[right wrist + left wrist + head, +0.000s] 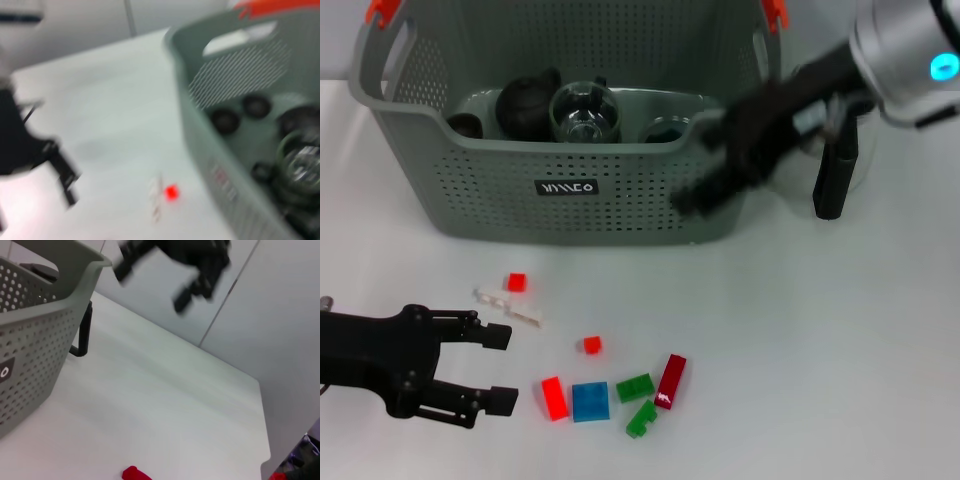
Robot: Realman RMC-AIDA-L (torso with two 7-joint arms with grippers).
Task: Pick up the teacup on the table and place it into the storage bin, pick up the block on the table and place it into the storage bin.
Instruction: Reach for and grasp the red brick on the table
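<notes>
Two grippers show in my head view. My left gripper [495,368] sits low over the white table [800,350] at the near left, jaws spread wide and holding nothing. My right gripper [705,195] hangs at the right front corner of the storage bin [620,190], about level with its rim; it is motion-blurred, but its jaws are wide open and holding nothing.

Blocks lie scattered on the table in front of the bin, none between any jaws. Nearest the left gripper's open fingertips is a red block [553,397], just beside the lower finger, with a blue block [590,401] touching it on the far side. Beyond those: a green block [635,387], a second green block [641,418] and a dark red block [671,380]. A small red cube [591,345] lies apart from that cluster. Another small red cube [517,282] lies nearer the bin, next to a clear strip [510,306] just beyond the upper finger.

Inside the bin I see a dark teapot [527,103], a glass pot [585,112] and two dark cups [240,114] near the left wall. I cannot pick out a teacup on the table.

A clear vessel with a black handle stands on the table right of the bin.
</notes>
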